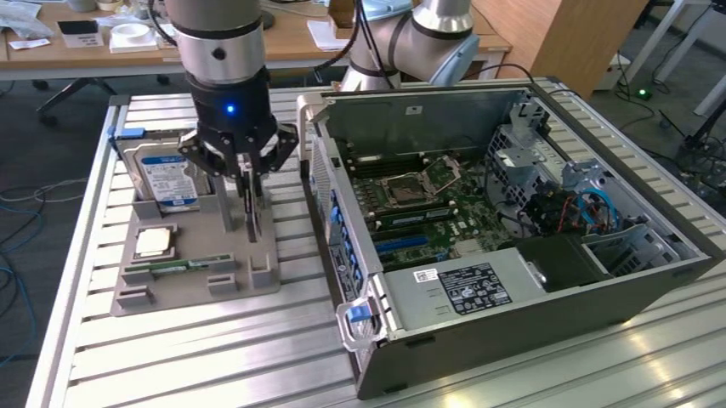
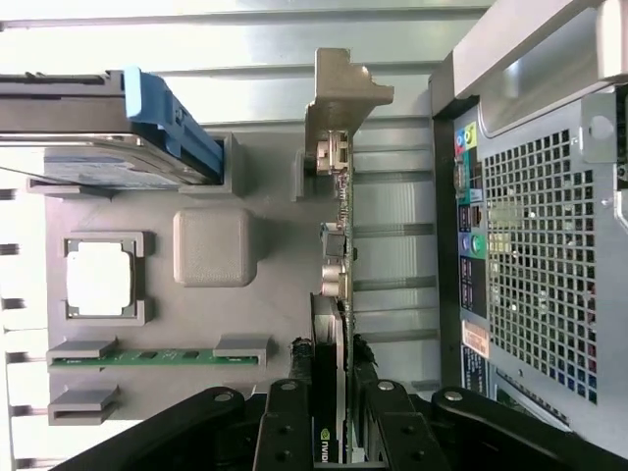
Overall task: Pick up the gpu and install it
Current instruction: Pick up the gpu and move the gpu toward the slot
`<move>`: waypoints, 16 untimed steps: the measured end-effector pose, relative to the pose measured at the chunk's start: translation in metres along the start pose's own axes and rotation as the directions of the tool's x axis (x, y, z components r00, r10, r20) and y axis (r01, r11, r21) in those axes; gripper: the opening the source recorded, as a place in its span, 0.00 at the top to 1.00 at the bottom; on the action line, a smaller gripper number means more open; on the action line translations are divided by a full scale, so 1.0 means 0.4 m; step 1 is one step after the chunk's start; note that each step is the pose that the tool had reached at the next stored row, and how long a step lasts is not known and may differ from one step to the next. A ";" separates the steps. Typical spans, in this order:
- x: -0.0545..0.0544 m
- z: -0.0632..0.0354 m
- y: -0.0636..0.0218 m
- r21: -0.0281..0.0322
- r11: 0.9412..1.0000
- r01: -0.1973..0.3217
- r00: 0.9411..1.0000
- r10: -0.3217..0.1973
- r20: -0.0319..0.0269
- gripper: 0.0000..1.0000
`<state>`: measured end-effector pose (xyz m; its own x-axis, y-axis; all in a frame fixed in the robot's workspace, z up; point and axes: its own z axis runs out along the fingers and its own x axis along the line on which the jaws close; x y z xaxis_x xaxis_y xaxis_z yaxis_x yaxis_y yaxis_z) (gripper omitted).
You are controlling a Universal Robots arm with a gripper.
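The arm's jaws clench the gpu (image 2: 335, 257), one finger on each face, as it stands on edge in a grey holder (image 1: 182, 293) on the slatted desk (image 1: 227, 357), at nine o'clock from the open computer case (image 1: 511, 302).

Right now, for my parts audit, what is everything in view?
gpu: one, green with silvery bracket, upright in the holder
hard drive: one, silver with blue-white label, upright in the holder
processor chip: one, silvery, flat in the holder
RAM stick: one, green, on its long edge in the holder
holder: one, grey, on the table
computer case: one, dark grey, open, exterior view's right
table: one, silvery slatted, under everything
arm: one, silver and black, above the holder
hand: one, black, closed on the gpu
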<state>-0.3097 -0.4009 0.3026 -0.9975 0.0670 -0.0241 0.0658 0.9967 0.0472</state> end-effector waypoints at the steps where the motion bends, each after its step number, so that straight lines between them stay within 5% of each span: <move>1: 0.000 -0.009 0.000 0.000 1.000 0.000 1.000 0.000 0.000 0.74; 16: -0.003 -0.137 0.008 0.000 1.000 0.000 1.000 0.000 0.000 0.74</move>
<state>-0.3097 -0.4005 0.3573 -0.9974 0.0670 -0.0246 0.0658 0.9967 0.0470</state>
